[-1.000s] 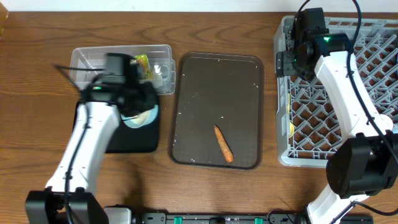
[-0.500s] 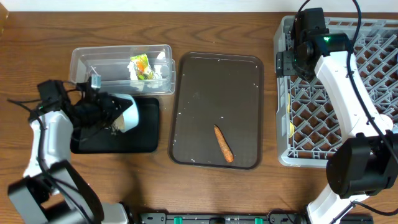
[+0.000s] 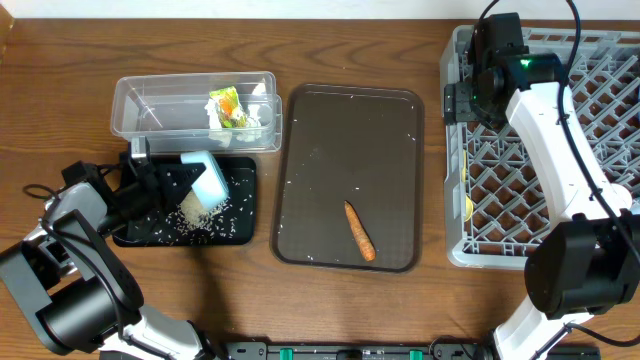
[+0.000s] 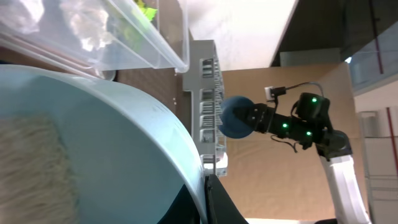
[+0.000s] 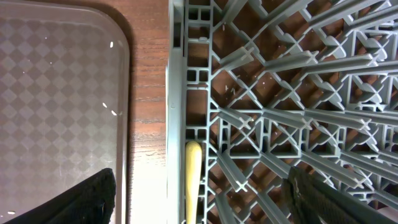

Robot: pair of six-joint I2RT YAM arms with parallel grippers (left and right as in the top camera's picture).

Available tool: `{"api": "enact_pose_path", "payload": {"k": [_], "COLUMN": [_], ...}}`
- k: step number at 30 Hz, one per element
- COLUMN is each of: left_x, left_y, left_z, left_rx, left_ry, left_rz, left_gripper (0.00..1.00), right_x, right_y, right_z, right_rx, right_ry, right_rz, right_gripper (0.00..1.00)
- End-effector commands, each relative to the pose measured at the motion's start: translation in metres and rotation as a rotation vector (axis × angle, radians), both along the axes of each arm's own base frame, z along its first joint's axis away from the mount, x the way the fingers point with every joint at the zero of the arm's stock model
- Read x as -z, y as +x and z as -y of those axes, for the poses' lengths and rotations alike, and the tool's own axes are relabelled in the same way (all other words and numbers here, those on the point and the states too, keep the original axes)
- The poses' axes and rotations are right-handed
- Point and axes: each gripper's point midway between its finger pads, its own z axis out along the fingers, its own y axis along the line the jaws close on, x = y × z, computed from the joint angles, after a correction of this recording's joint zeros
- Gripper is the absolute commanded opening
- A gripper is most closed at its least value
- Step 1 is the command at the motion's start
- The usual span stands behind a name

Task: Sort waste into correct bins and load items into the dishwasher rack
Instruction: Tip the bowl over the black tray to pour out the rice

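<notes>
Light blue cup (image 3: pixel 207 180), tipped over the black tray (image 3: pixel 238 228) at near left and clamped in the left gripper (image 3: pixel 165 172); rice grains (image 3: pixel 192 208) scattered on the tray. Clear tub (image 3: pixel 135 100) just beyond, holding a wrapper (image 3: pixel 227 104). Carrot piece (image 3: pixel 359 231) on the brown tray (image 3: pixel 350 130), centre. Right gripper (image 3: pixel 458 103), fingers wide apart and empty, over the left edge of the grey rack (image 3: pixel 610 100), where a yellow spoon (image 5: pixel 193 180) lies

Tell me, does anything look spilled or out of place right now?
Rice grains lie scattered across the black tray under the tipped light blue cup; a carrot piece sits alone on the brown tray.
</notes>
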Motion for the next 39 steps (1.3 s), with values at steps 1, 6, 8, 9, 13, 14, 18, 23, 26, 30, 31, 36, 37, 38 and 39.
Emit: {"api": "enact_pose_path", "payload": {"k": [1,6,8,9,13,14,18,23,26,30,31,36,37,38,39], "left_x": [-0.008,-0.008,-0.008,-0.008,-0.008,-0.008,-0.008,-0.006,-0.005,-0.005,-0.005,-0.006,-0.006,-0.006,-0.006], "left_y": [0.0,0.0,0.0,0.0,0.004,0.004,0.004,0.004,0.004,0.004,0.005,0.016,0.019,0.02,0.021], "left_z": [0.0,0.0,0.0,0.0,-0.003,-0.003,-0.003,-0.003,-0.004,-0.004,-0.005,-0.012,-0.014,-0.015,-0.015], "left_rx": [-0.005,-0.006,-0.007,-0.009,-0.031,-0.04,-0.061,-0.068,-0.072,-0.072,-0.072,-0.06,-0.054,-0.048,-0.042], "left_ry": [-0.04,-0.043,-0.052,-0.062,-0.191,-0.247,-0.392,-0.406,-0.4,-0.399,-0.395,-0.253,-0.193,-0.149,-0.114], "left_rz": [0.047,0.041,0.028,0.013,-0.182,-0.267,-0.487,-0.523,-0.526,-0.525,-0.518,-0.302,-0.216,-0.151,-0.097], "left_gripper": [0.06,0.06,0.06,0.06,0.06,0.06,0.06,0.06,0.06,0.06,0.06,0.06,0.06,0.06,0.06], "right_x": [-0.016,-0.016,-0.016,-0.016,-0.016,-0.016,-0.016,-0.015,-0.015,-0.015,-0.015,-0.015,-0.015,-0.015,-0.015], "right_y": [0.002,0.002,0.002,0.002,0.002,0.002,0.002,0.002,0.002,0.002,0.002,0.002,0.002,0.002,0.002], "right_z": [0.0,0.0,0.0,0.0,0.0,0.0,0.0,0.0,0.0,0.0,0.0,0.0,0.0,0.0,0.0], "right_rx": [0.004,0.004,0.004,0.004,0.004,0.004,0.004,0.004,0.004,0.004,0.002,0.004,0.004,0.004,0.004], "right_ry": [0.003,0.003,0.003,0.003,0.003,0.003,0.003,0.003,0.003,0.003,0.003,0.003,0.003,0.003,0.003], "right_rz": [0.04,0.039,0.039,0.039,0.039,0.04,0.039,0.039,0.039,0.039,0.039,0.039,0.039,0.039,0.039], "right_gripper": [0.86,0.86,0.86,0.86,0.86,0.85,0.86,0.86,0.85,0.86,0.86,0.86,0.86,0.86,0.86]}}
